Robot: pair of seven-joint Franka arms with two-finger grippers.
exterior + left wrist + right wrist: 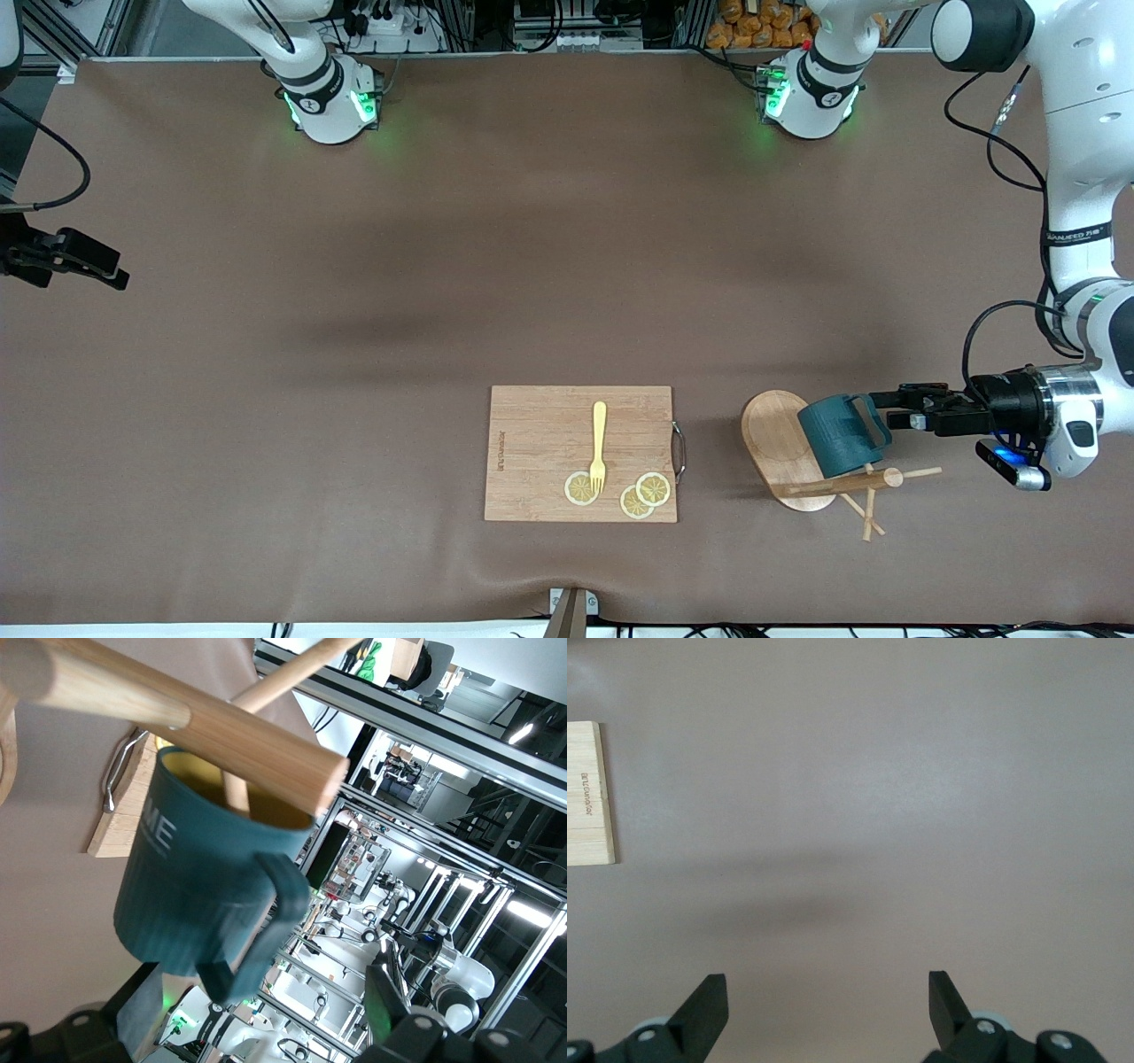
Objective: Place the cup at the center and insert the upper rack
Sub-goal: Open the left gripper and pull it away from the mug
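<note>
The dark teal cup (pixel 837 439) hangs on a peg of the wooden mug tree (pixel 775 434), near the left arm's end of the table. The tree's post (pixel 850 483) carries thin crossing pegs (pixel 870 514) near its top. In the left wrist view one peg runs into the cup (pixel 195 895) under the post (pixel 221 718). My left gripper (pixel 886 409) is open, level with the cup, with the cup's handle (pixel 266 921) between its fingertips (pixel 252 997). My right gripper (pixel 113 266) is open and empty over bare table (pixel 828 992) at the right arm's end, where it waits.
A rectangular wooden cutting board (pixel 549 434) with a metal handle lies beside the mug tree, toward the table's middle. On it are a yellow fork (pixel 599 443) and three lemon slices (pixel 645 494). Its edge shows in the right wrist view (pixel 589 793).
</note>
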